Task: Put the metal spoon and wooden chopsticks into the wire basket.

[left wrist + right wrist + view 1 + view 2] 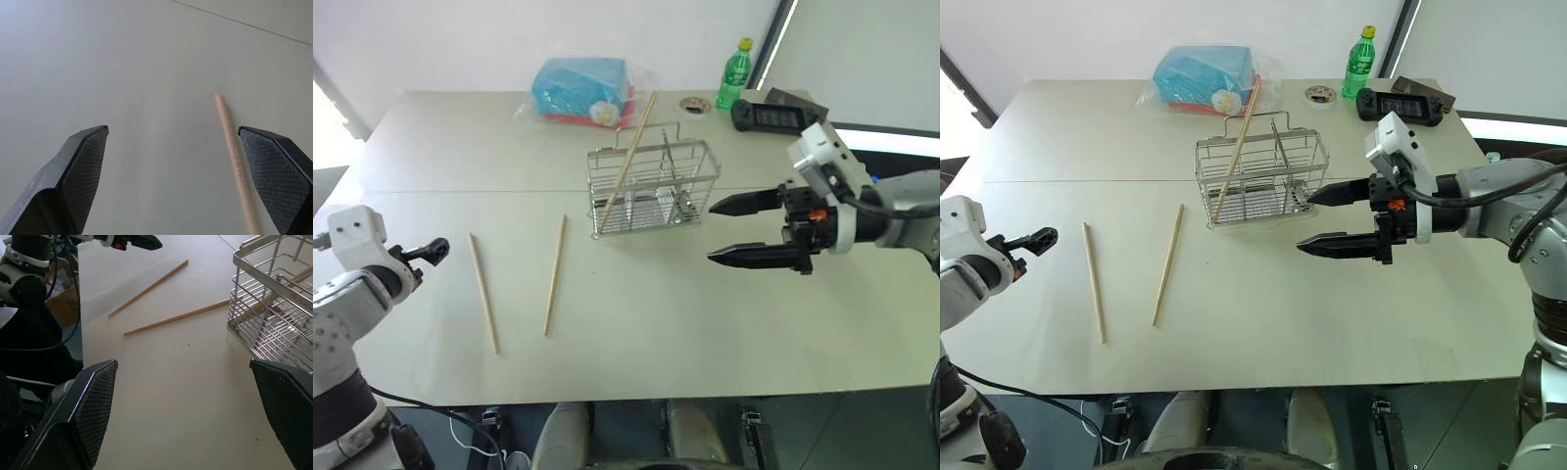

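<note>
My left gripper point(438, 250) hovered at the table's point(705, 323) near left edge, jaws wide apart and empty, just beside the nearer of two loose wooden chopsticks point(483, 292). Both lay lengthwise, pointing away from me; the second point(555, 274) lay further toward the middle. My right gripper point(744, 230), also spread wide and holding nothing, pointed leftward beside the wire basket point(652, 188), where a third chopstick point(628, 157) leaned. A grey upright piece inside was probably the metal spoon point(670, 171), though I could not be sure.
</note>
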You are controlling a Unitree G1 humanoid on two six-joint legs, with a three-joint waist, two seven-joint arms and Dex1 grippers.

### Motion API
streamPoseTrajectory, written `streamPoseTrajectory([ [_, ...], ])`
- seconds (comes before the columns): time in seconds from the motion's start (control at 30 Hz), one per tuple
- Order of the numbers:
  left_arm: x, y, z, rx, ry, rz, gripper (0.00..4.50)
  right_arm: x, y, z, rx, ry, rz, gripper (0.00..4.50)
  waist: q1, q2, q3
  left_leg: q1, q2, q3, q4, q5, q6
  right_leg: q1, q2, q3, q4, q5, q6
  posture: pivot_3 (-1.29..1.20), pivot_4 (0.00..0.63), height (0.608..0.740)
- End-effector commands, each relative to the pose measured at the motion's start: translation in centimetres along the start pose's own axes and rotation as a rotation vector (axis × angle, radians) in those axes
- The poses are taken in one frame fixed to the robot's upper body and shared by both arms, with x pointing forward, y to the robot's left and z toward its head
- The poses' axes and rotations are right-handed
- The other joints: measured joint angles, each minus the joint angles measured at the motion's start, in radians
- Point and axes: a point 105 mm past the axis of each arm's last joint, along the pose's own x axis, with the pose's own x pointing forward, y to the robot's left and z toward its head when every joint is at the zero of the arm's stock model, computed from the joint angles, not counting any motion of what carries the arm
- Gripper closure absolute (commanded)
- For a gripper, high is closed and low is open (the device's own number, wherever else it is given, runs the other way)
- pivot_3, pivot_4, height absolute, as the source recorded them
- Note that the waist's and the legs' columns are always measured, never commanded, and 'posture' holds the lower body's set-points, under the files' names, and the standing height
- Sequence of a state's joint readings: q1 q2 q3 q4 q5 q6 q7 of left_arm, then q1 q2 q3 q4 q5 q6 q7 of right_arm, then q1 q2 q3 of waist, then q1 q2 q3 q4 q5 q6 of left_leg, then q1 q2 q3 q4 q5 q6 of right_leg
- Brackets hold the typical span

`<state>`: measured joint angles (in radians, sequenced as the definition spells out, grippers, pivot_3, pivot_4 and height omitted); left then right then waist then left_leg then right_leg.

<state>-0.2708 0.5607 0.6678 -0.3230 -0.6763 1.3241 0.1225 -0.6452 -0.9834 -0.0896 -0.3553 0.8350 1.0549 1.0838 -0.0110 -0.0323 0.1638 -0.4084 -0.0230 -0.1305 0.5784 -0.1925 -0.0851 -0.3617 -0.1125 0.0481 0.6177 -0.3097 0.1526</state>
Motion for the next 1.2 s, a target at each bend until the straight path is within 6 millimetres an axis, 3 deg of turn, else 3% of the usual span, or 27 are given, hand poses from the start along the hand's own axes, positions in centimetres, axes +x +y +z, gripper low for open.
streamPoseTrajectory([
  [0.03,1.2,-0.3,0.5,0.038,-0.032,0.006,0.00,0.4,-0.6,0.0,-0.029,-0.018,-0.053,0.03,0.001,0.000,0.000,0.000,0.000,0.000,0.000,0.000,0.000,0.000,0.000,0.000,0.000,0.000,-0.001,0.00,0.150,0.713],
  [0.3,4.2,-2.9,-0.2,0.079,-0.001,-0.051,0.00,1.1,-1.7,-2.8,0.033,-0.003,-0.122,0.03,0.003,-0.001,0.000,-0.001,0.000,0.000,0.000,0.000,0.000,0.000,0.000,0.000,-0.002,0.001,0.000,0.00,0.150,0.713],
  [0.47,4.9,-4.6,-0.4,0.086,0.007,-0.091,0.00,1.5,-1.7,-3.5,0.024,0.006,-0.142,0.03,-0.001,-0.001,0.000,-0.001,0.000,0.000,0.000,0.000,0.000,0.000,0.000,0.000,-0.002,0.001,0.001,0.00,0.150,0.713],
  [0.8,7.5,-3.2,-3.3,0.022,0.104,0.018,0.00,1.8,-1.3,-2.7,0.026,-0.041,-0.157,0.03,0.000,0.002,-0.002,0.001,0.000,0.000,0.000,0.000,0.000,0.002,0.000,0.000,0.000,0.002,0.002,0.00,0.150,0.713],
  [0.9,7.7,-4.5,-3.8,-0.040,0.123,-0.057,0.83,1.9,-1.5,-2.6,0.026,-0.047,-0.171,0.00,-0.001,0.007,-0.005,0.002,0.000,0.000,0.000,0.000,0.000,0.003,0.000,0.000,0.000,0.002,0.002,0.00,0.150,0.713],
  [1.13,7.5,-5.3,-5.1,-0.052,0.196,-0.073,4.17,1.9,-1.5,-2.4,0.035,-0.063,-0.179,0.00,0.015,0.008,-0.006,0.002,-0.002,0.000,0.001,0.000,0.000,0.005,-0.002,0.000,-0.001,0.003,0.004,0.00,0.150,0.713],
  [1.2,7.4,-5.2,-5.4,-0.054,0.211,-0.070,4.35,1.9,-1.4,-2.3,0.038,-0.067,-0.175,0.00,0.020,0.008,-0.006,0.002,-0.002,0.000,0.001,0.000,0.000,0.005,-0.002,0.000,-0.001,0.003,0.004,0.00,0.150,0.713],
])
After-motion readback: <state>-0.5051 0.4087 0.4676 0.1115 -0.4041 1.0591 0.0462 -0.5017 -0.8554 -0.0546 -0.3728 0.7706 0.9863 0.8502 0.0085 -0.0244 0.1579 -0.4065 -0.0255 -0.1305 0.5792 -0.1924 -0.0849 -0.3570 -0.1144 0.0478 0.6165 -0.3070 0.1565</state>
